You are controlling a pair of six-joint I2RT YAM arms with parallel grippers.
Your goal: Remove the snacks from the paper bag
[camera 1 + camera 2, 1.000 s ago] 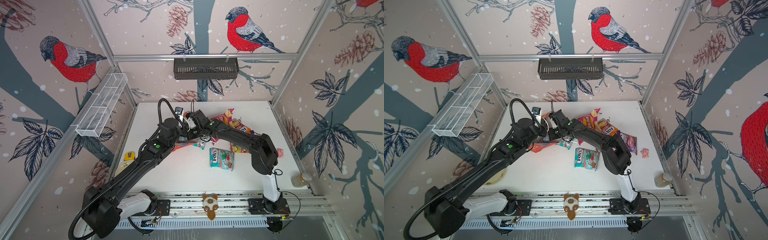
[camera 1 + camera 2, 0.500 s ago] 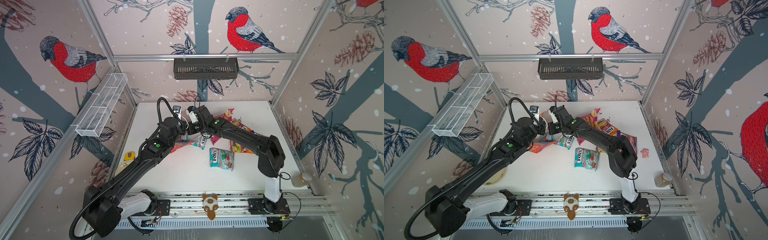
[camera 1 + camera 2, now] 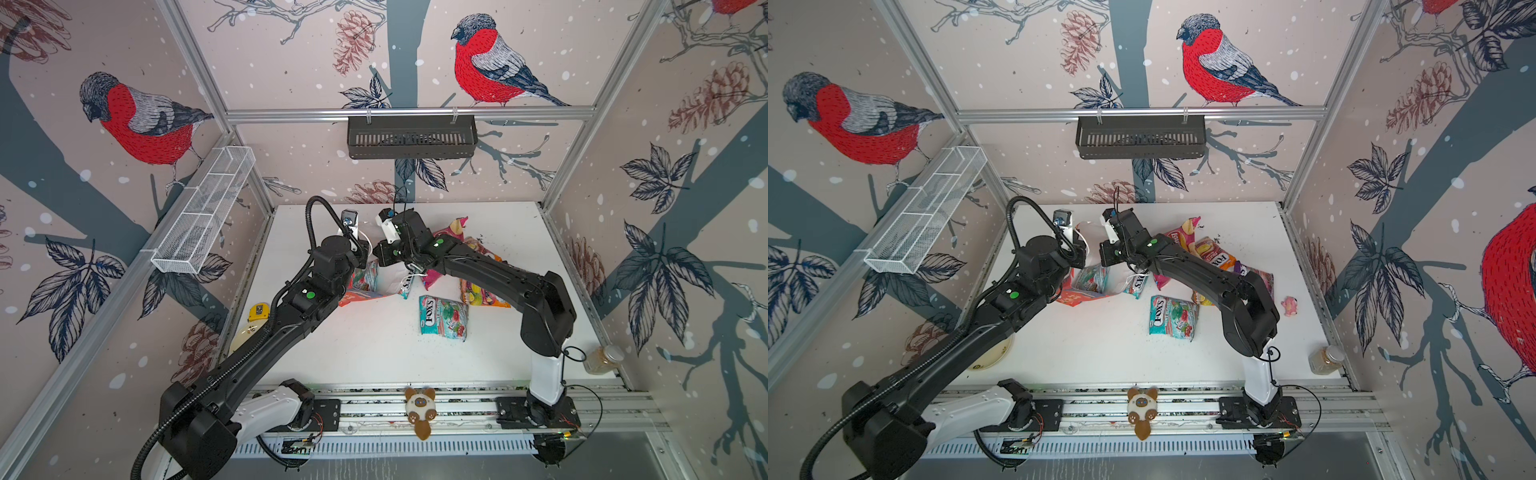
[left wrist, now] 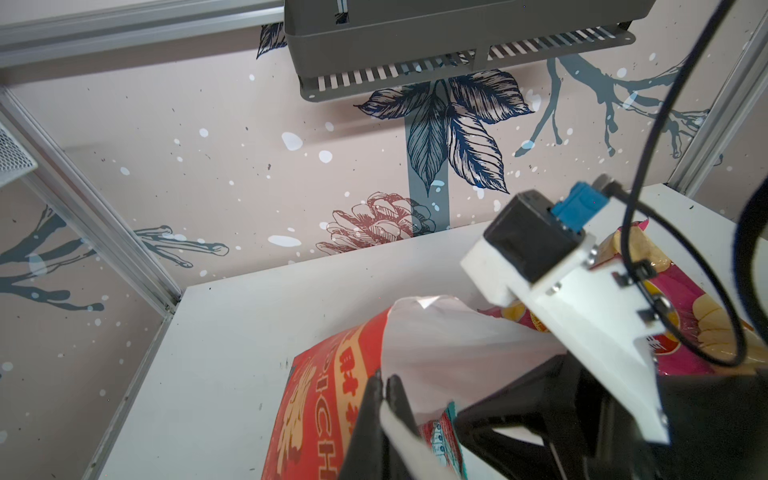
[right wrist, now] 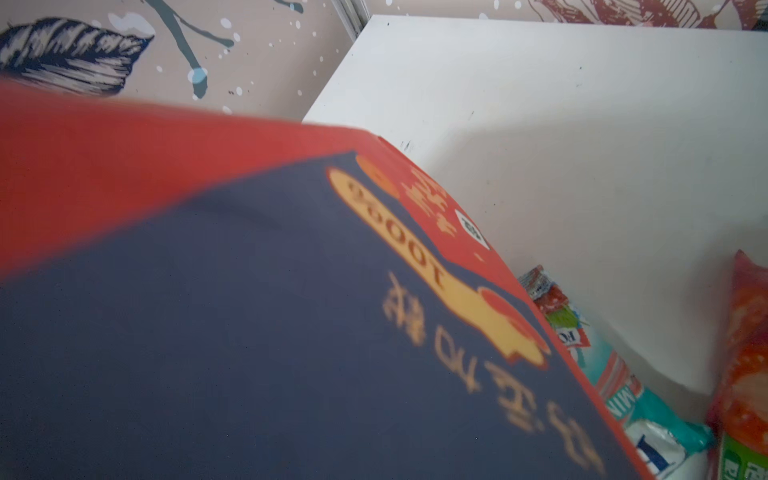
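Whereas the frame from a second ago had the elbow of the right arm (image 3: pixel 490 270) closer in, both top views now show it swung out toward the right wall. The left arm (image 3: pixel 307 295) is little changed. The paper bag (image 3: pixel 357 296) is tipped on its side between the two wrists, its white inside facing the right arm. One teal packet (image 3: pixel 365 277) sits in the bag's mouth and a second packet (image 3: pixel 1136 286) hangs at its lip. The loose teal packet (image 3: pixel 442 318) on the table (image 3: pixel 374 353) has not moved. The chip bag (image 3: pixel 1185 235), an orange packet (image 3: pixel 1214 255) and a purple packet (image 3: pixel 1262 282) lie behind the right arm.

The left wrist view shows what the top views hide: the left gripper (image 4: pixel 384 380) is clamped on the bag's rim. The right gripper (image 4: pixel 469 419) reaches the opposite rim.

In the right wrist view, the bag's blue panel fills the lower left of the picture, blurred. The right gripper's fingers are out of sight there. Its jaws are closed, but what they pinch is hidden.
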